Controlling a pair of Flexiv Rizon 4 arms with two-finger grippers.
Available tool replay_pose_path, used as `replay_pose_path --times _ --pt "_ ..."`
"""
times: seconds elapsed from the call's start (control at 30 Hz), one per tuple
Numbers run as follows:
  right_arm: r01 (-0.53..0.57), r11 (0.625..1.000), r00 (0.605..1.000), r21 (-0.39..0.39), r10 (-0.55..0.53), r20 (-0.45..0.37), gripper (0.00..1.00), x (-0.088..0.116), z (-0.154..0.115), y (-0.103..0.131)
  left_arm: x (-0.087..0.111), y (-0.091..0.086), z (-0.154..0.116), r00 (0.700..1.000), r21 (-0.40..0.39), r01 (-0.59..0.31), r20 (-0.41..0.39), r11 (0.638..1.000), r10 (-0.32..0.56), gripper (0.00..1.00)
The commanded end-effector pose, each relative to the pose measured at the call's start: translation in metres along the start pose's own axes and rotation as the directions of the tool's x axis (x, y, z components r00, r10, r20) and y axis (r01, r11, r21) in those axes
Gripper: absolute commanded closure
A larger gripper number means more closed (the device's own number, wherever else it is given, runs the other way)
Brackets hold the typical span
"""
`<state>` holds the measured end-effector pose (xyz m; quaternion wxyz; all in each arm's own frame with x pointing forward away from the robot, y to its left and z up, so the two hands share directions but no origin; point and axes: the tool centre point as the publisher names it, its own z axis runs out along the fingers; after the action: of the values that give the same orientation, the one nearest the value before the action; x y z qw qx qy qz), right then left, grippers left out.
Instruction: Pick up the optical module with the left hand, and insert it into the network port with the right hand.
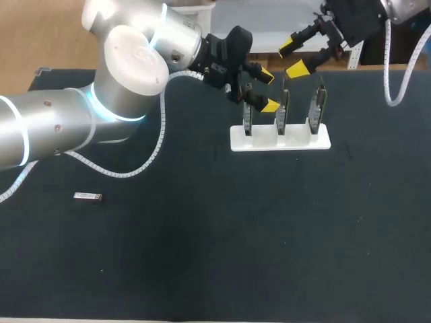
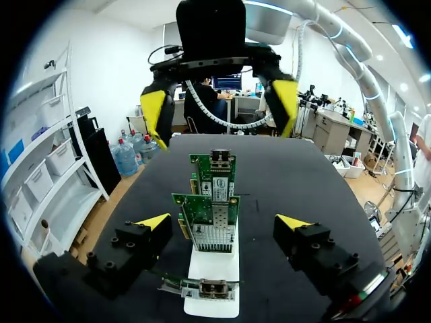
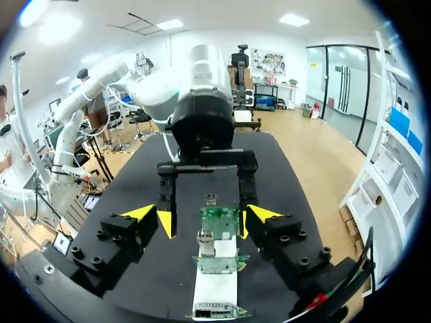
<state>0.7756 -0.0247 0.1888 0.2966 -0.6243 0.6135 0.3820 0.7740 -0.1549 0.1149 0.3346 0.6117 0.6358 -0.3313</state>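
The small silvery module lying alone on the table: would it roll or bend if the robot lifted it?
The small silvery rectangular module looks boxy, so it would probably slide, not roll. It seems metal-cased, so likely stiff. Lying low on the black table, it may be fiddly to pinch.

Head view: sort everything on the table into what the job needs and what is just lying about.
For the job:
optical module, lying apart from both grippers
three network cards, upright in the white stand
left gripper, open, by the end card
right gripper, open

Just there:
black table
white spiral cable along the left arm
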Motion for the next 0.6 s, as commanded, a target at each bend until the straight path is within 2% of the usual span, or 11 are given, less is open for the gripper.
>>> replay_pose_path --times 0.03,0.27,0.6 --pt "0.009 1.000 1.000 0.005 -0.009 0.008 1.00 -0.006 -0.005 0.000 -0.001 0.002 0.000 1.000 0.004 0.002 -0.006 1.000 -0.002 0.00" --pt "0.024 1.000 1.000 0.004 -0.024 -0.002 1.00 -0.007 -0.002 0.000 -0.001 0.002 0.000 1.000 0.004 0.002 -0.006 1.000 -0.002 0.00" --pt "0.008 1.000 1.000 0.004 -0.008 -0.020 1.00 0.005 0.004 -0.003 -0.001 0.002 0.000 1.000 0.004 0.002 -0.006 1.000 -0.002 0.00"
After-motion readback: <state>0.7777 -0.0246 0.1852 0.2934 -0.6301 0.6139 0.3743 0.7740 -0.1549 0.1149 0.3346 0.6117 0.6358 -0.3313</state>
